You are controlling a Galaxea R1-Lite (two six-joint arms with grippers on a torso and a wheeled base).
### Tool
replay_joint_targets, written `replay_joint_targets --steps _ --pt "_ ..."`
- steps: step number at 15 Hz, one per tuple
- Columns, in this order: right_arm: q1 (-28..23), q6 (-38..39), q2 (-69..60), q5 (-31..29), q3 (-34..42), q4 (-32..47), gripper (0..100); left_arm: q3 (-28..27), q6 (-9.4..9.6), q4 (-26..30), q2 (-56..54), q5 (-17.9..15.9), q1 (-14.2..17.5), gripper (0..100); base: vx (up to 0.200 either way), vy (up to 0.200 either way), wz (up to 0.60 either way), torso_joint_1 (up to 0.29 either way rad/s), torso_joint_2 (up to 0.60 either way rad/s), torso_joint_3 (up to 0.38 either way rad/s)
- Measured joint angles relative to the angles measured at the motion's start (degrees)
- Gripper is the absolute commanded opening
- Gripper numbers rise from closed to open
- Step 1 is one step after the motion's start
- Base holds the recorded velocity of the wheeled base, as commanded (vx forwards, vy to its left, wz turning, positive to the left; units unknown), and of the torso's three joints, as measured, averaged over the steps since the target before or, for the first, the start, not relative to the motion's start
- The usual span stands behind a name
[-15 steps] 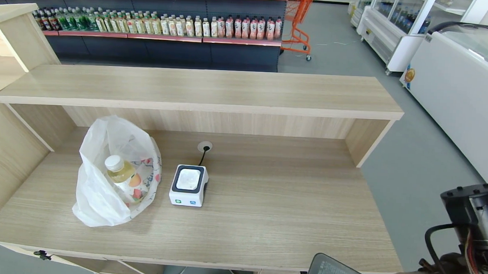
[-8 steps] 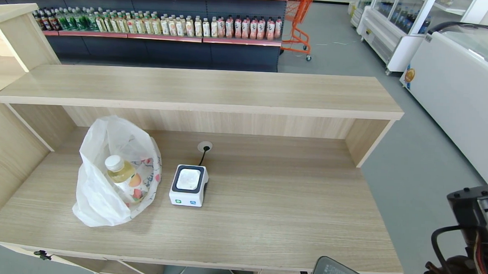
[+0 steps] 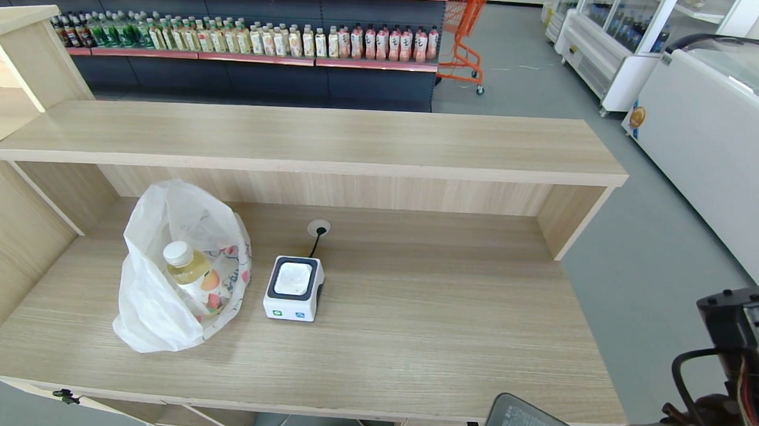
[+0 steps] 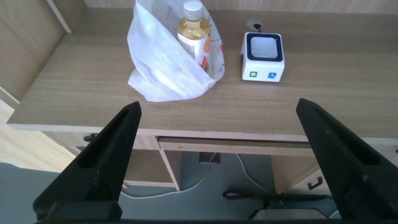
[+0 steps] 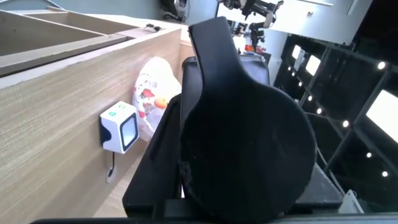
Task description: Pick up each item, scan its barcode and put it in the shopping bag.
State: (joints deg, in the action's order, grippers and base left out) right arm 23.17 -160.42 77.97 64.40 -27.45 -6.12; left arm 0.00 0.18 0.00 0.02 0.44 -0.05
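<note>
Bottle [image 3: 188, 270] stands upright inside the shopping bag [image 3: 151, 312], centre left, beside the scanner [image 3: 293, 287]: you may judge it bagged. Left gripper [image 4: 219, 107] spreads empty jaws; the right gripper's [image 5: 242, 118] state you cannot tell.

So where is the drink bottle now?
In the head view, the drink bottle sits inside the white shopping bag on the left part of the counter, just left of the barcode scanner.

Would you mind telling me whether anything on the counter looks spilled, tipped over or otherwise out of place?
Nothing stands out: the bottle stands cap up inside the shopping bag, and the scanner sits squarely beside it on the counter.
</note>
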Motion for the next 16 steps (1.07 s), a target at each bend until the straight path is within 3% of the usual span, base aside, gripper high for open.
replay_joint_targets --steps 8,11,16 --pt "-1.4 1.6 0.4 0.0 -0.9 -0.1 0 0.0 0.0 0.0 0.0 0.0 0.0 100 0.0 0.0 0.0 0.0 0.0 0.0" --pt "-6.1 23.2 -0.5 -0.3 -2.6 -0.5 0 0.0 0.0 0.0 0.0 0.0 0.0 100 0.0 0.0 0.0 0.0 0.0 0.0" --pt "-23.1 72.2 -4.6 -3.7 -2.5 -0.1 0 0.0 -0.02 0.0 0.0 0.0 0.0 100 0.0 0.0 0.0 0.0 0.0 0.0"
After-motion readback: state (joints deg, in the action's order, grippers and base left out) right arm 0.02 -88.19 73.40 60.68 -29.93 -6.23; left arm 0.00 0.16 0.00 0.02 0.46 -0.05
